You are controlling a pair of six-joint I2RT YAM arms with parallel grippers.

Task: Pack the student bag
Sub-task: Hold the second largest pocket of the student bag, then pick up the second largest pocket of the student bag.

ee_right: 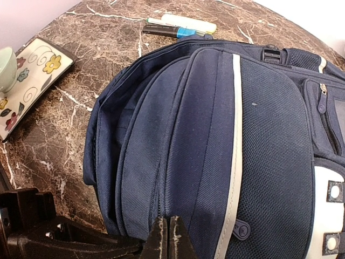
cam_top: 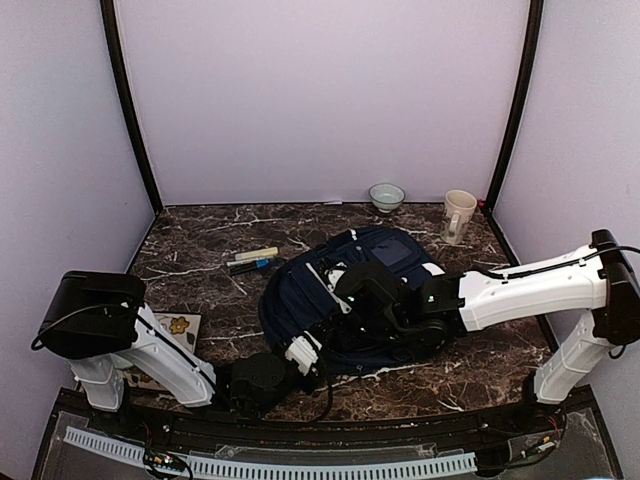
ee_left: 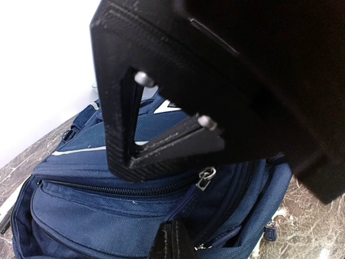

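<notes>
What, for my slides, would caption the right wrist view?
Right claw, shut, at a seam of the navy student bag; markers and a flowered tray lie beyond.

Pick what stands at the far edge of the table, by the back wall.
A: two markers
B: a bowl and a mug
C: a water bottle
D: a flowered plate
B: the small bowl and the cream mug stand by the back wall, beyond the student bag, while the markers lie mid-table to the bag's left.
</notes>
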